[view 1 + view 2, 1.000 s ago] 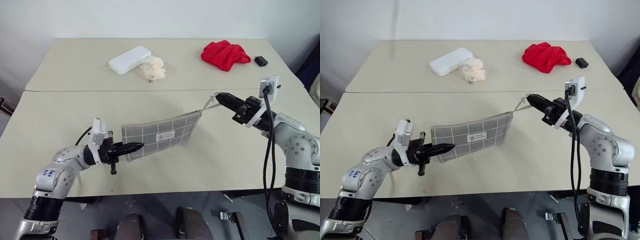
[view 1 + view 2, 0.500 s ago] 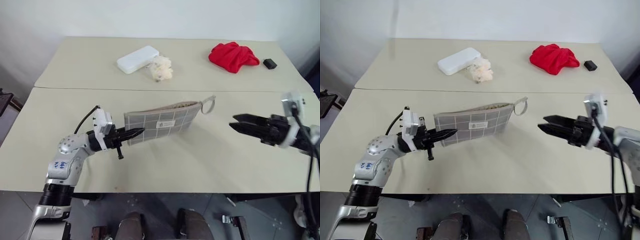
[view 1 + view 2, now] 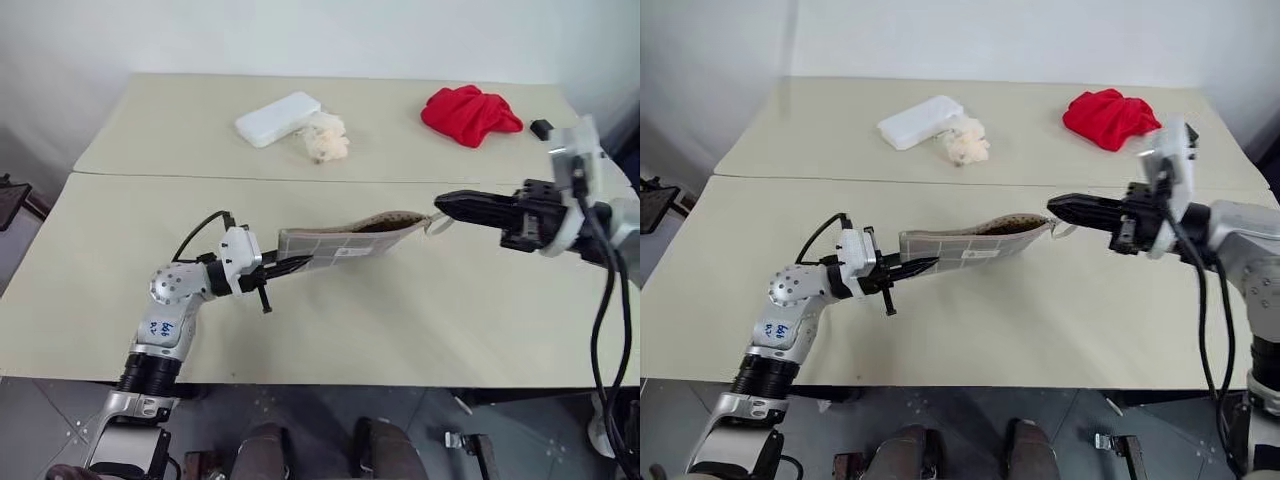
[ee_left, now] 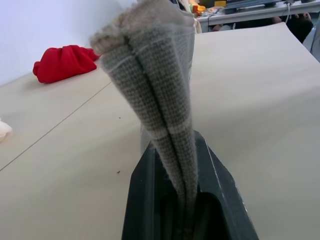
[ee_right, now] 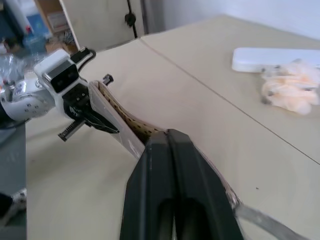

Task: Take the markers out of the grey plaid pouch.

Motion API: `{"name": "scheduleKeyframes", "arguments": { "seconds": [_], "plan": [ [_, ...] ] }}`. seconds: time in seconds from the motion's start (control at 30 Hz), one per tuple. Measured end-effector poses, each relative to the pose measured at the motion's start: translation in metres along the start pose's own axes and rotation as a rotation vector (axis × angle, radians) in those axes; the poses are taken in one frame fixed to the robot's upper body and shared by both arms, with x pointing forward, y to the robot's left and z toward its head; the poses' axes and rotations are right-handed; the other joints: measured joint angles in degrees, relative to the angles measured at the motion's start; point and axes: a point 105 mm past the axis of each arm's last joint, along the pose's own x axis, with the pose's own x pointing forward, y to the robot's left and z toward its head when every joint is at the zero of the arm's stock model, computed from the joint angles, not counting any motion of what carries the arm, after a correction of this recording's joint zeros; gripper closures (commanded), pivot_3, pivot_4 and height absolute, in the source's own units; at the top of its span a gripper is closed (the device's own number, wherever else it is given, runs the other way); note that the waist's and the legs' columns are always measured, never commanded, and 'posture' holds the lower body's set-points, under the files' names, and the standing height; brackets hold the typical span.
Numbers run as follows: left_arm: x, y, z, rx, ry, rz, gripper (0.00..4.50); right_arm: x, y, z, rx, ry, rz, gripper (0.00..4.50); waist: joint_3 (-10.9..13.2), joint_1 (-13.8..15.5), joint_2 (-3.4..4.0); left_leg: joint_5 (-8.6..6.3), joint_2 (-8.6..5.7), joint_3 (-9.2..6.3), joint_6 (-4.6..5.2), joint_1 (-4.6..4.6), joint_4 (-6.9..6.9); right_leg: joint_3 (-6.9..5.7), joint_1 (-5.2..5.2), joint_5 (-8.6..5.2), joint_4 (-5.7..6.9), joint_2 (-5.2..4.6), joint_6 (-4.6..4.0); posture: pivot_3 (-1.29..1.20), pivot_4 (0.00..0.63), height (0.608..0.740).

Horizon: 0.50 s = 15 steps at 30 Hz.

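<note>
Nearest me, my left end effector (image 3: pixel 296 263) is clamped tight on one short end of the grey plaid pouch (image 3: pixel 345 241); the left wrist view shows the fabric pinched flat between both fingers (image 4: pixel 220 180). The pouch hangs in the air above the front desk (image 3: pixel 400 330), stretched almost level toward my right end effector (image 3: pixel 447 203), whose fingers are pressed together at the pouch's far top corner, just by the loop tag (image 3: pixel 437 226). Whether they pinch fabric or only touch it, I cannot tell. The pouch lies turned nearly edge-on to me, its mouth gaping upward with dark lining visible along the top, white grid lines on grey cloth below. Around and under it the front desk is bare out to its near edge. Beyond the seam between the two desks, well apart from the pouch, sit a white box (image 3: pixel 277 118), a cream fluffy clump (image 3: pixel 325 138) touching it, a red cloth (image 3: pixel 470 113) and a small black object (image 3: pixel 541 128) near the far right edge
</note>
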Motion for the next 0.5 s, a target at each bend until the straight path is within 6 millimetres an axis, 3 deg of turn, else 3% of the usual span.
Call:
{"name": "scheduleKeyframes", "arguments": {
  "seconds": [0.2,0.37,0.5],
  "plan": [
    [0.005,-0.017,-0.008,-0.015,0.009,-0.048,4.50,0.032,0.002,-0.012,-0.027,0.116,-0.030,4.48,0.0,-0.2,0.00,0.00,0.00,0.00,0.00,0.01,0.00,0.00,-0.01,0.00,0.02,0.00,0.00,0.00,0.150,0.740],
    [0.005,-0.026,-0.009,-0.016,0.013,-0.059,4.50,0.041,0.003,-0.043,-0.064,0.279,-0.050,4.48,0.0,-0.2,0.00,0.00,0.00,0.00,0.00,-0.01,0.00,0.00,-0.01,0.00,0.01,0.00,0.00,0.00,0.150,0.740],
    [0.007,-0.027,-0.009,-0.015,0.011,-0.055,4.50,0.042,0.014,-0.047,-0.096,0.297,0.007,4.48,0.0,-0.2,0.00,0.00,0.00,-0.01,0.00,-0.01,0.00,0.00,-0.01,0.00,0.00,0.00,0.00,0.00,0.150,0.740]
  ]
}}
